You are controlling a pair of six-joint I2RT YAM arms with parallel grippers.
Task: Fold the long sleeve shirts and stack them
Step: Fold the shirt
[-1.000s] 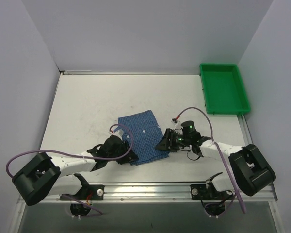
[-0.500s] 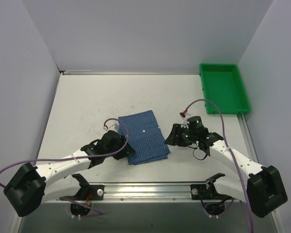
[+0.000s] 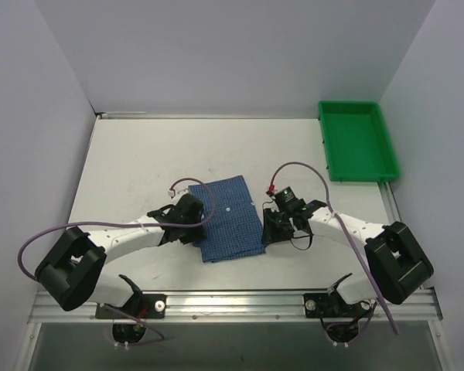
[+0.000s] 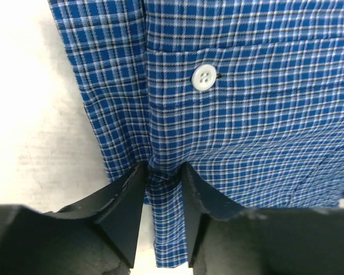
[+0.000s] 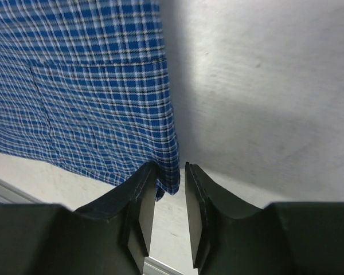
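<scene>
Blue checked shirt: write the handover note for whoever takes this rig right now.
Left gripper: closing on a pinch of the shirt at its left edge.
Right gripper: jaws slightly apart, astride the shirt's right near corner, not clamped yet.
Shirt: lying on the table between the two arms.
Done: folded into a compact rectangle, sleeves out of sight.
Left: probably one more fold or a shift to the stacking spot; no second shirt in view.

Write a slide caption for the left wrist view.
Left gripper is closing on a fold at the blue checked shirt's edge, on the table.
</scene>
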